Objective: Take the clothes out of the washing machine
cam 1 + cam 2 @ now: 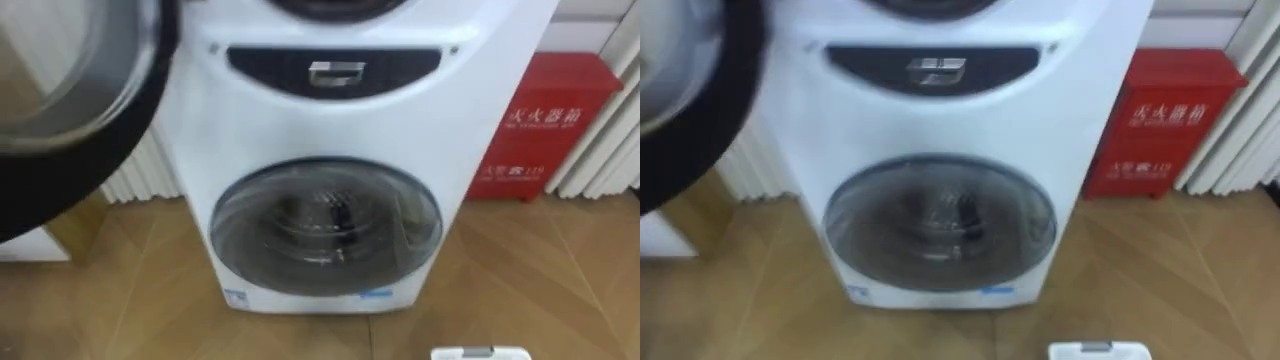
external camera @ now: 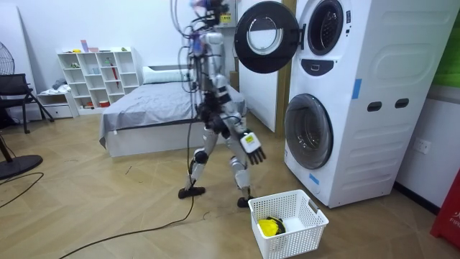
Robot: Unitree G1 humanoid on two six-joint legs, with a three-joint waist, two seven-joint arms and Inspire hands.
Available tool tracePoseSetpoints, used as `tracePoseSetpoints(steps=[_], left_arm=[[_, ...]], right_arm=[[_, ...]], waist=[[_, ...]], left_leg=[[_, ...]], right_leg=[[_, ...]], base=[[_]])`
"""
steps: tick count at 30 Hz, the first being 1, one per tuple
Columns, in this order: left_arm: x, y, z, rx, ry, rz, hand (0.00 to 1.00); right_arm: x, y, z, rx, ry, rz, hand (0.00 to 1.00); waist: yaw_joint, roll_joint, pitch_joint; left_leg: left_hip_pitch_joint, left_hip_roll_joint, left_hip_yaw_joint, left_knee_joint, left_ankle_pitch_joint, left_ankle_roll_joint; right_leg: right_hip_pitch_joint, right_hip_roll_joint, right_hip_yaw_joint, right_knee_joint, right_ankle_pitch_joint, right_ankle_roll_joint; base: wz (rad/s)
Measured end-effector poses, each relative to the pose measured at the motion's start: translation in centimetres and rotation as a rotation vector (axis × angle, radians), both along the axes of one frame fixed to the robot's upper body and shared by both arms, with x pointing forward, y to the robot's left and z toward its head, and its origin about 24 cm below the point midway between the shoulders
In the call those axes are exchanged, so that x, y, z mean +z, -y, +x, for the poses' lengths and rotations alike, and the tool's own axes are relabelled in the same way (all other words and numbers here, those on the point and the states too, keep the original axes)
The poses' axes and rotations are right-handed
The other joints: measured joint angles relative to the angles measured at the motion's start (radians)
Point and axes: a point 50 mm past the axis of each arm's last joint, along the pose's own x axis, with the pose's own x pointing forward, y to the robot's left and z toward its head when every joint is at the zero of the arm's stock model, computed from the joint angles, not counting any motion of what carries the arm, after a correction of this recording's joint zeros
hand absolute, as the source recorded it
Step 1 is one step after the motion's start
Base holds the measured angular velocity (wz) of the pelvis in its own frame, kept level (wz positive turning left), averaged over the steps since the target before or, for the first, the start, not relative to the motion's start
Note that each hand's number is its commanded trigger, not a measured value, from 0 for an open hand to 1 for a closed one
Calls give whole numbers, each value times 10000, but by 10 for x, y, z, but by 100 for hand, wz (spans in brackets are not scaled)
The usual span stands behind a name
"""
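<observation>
White basket (image 2: pixel 291 241) holds yellow cloth (image 2: pixel 270 226) — right hand (image 2: pixel 253 147) hangs empty, fingers apparently spread.

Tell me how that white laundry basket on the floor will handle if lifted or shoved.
The laundry basket looks like thin perforated plastic, so it is probably light and slightly flexible. A small yellow item shows inside, likely adding little weight. Sitting wide and low on the smooth wood floor, it would likely slide rather than tip.
</observation>
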Motion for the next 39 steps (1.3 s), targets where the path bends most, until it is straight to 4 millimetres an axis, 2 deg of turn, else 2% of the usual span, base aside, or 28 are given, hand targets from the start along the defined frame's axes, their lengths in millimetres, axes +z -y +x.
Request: tracePoseSetpoints(steps=[1,3,4,5,6,7,8,9,10,11,12,13,14,15,16,17,18,19,22,23,24,27,29,32,37,39], left_arm=[[-3,0,-10,-94,-292,33,0],[-3,0,-12,-41,-388,19,0],[-3,0,-12,-23,-344,12,0],[-4,0,-13,-37,-300,16,0],[-4,-1,-13,-27,-286,20,0],[-4,-1,-13,-69,-211,35,0],[-3,-1,-12,-38,-148,32,0],[-3,-1,-12,18,-120,24,0],[-3,-3,-12,116,-74,40,0],[-2,-5,-12,187,-67,62,0],[-2,-5,-12,246,-64,57,0],[-2,-6,-12,371,-26,35,0],[-2,-6,-13,538,-16,-8,0],[-3,-6,-14,558,-54,-9,0],[-2,-9,-14,786,-17,11,0],[-1,-14,-14,1081,67,49,0],[-1,-15,-13,1171,91,53,0],[-2,-15,-13,1289,81,33,0],[0,-15,-9,1234,272,30,0],[-1,-14,-10,1282,247,-28,0],[-2,-13,-12,1368,224,-103,0],[-6,-7,-26,1638,-115,-350,0],[-10,-5,-36,1841,-395,-524,0],[-12,-6,-43,1968,-669,-553,0],[-11,-10,-43,2310,-563,-568,0],[-10,-11,-42,2306,-510,-563,0]], right_arm=[[-1,1,-7,-226,-91,104,0],[-3,2,-13,-771,-107,315,0],[-2,4,-12,-876,-57,349,0],[-2,6,-13,-891,-81,316,0],[-2,7,-15,-879,-119,310,0],[-2,9,-17,-854,-194,303,0],[-2,9,-18,-854,-216,291,0],[-2,9,-18,-834,-215,304,0],[-2,8,-18,-768,-220,407,0],[-2,7,-17,-684,-206,508,0],[-2,6,-15,-649,-169,552,0],[-2,5,-12,-551,-132,586,0],[-1,2,-8,-285,-105,557,0],[-1,1,-5,-107,-76,518,0],[0,-3,1,230,-11,557,0],[0,-9,5,602,17,641,0],[0,-11,6,747,8,693,0],[-2,-13,3,899,-113,789,0],[-5,-17,-7,1006,-392,941,0],[-5,-17,-7,1033,-405,924,0],[-5,-17,-7,1027,-394,903,0],[-5,-16,-7,1074,-399,836,0],[-5,-15,-6,1167,-418,739,0],[-5,-15,-8,1305,-487,702,0],[-6,-14,-12,1272,-549,707,0],[-6,-14,-12,1261,-546,702,0]], waist=[[-90,15,-6],[-149,95,20],[-125,148,32],[-106,166,18],[-109,113,30],[-45,163,-11],[-7,137,-1],[14,28,-37],[128,-62,-28],[321,-222,-47],[429,-282,-32],[675,-413,8],[861,-528,78],[974,-508,71],[1091,-508,56],[1077,-477,7],[1084,-508,27],[986,-509,26],[985,-693,-24],[990,-686,-19],[1000,-707,-31],[1054,-629,5],[1050,-465,37],[1061,-280,-17],[1045,-242,-42],[1017,-294,-30]], left_leg=[[-260,-126,472,431,-47,239],[-608,-78,1101,746,77,344],[-659,-49,1542,587,360,370],[-623,-47,1878,258,709,400],[-617,-56,2017,85,873,408],[-587,-86,2228,-260,1202,436],[-547,-94,2503,-585,1502,422],[-526,-108,2648,-718,1621,411],[-536,-190,2863,-852,1784,408],[-625,-264,3085,-792,1816,395],[-626,-283,3198,-678,1818,389],[-647,-314,3449,-535,1842,345],[-705,-298,3369,-437,1890,275],[-761,-248,3208,-403,1901,258],[-888,-256,2607,-370,1933,205],[-1022,-229,2159,-382,1968,140],[-1075,-196,2060,-371,1992,100],[-1159,-46,2044,-366,2042,17],[-1249,160,2050,-388,2123,-115],[-1309,214,2041,-378,2133,-133],[-1309,255,2053,-375,2140,-147],[-1322,315,2038,-315,2124,-205],[-1308,332,1985,-298,2096,-248],[-1303,311,1926,-314,2109,-258],[-1294,271,1778,-355,2128,-264],[-1284,249,1681,-374,2128,-264]], right_leg=[[256,-74,275,-67,51,149],[409,-121,400,694,-503,163],[427,-163,446,1512,-1089,193],[500,-342,419,2554,-1935,287],[576,-397,418,3084,-2400,382],[816,-534,382,4041,-3173,427],[1222,-655,390,4745,-3802,425],[1485,-740,421,5034,-4081,446],[2072,-966,484,5391,-4546,532],[2712,-1223,600,5338,-4885,702],[2995,-1335,654,5126,-5008,800],[3335,-1417,732,4370,-5210,985],[3466,-1255,781,3691,-5272,1000],[3510,-1122,889,3324,-5239,1004],[3679,-840,1028,2519,-5174,952],[3888,-625,1094,1805,-5104,832],[3937,-554,1118,1557,-5038,771],[3958,-375,1138,1257,-4786,702],[3904,-144,1144,870,-4531,556],[3897,-89,1127,745,-4473,516],[3886,-65,1112,748,-4435,501],[3882,-30,955,764,-4406,477],[3889,-15,934,748,-4408,473],[3900,-23,906,755,-4408,473],[3933,-27,889,708,-4408,474],[4034,-27,827,589,-4400,486]], base=[[39],[46],[36],[42],[48],[47],[41],[30],[4],[-12],[-51],[-77],[-95],[-117],[-117],[-101],[-54],[-22],[-10],[-8],[-3],[0],[0],[2],[1],[9]])
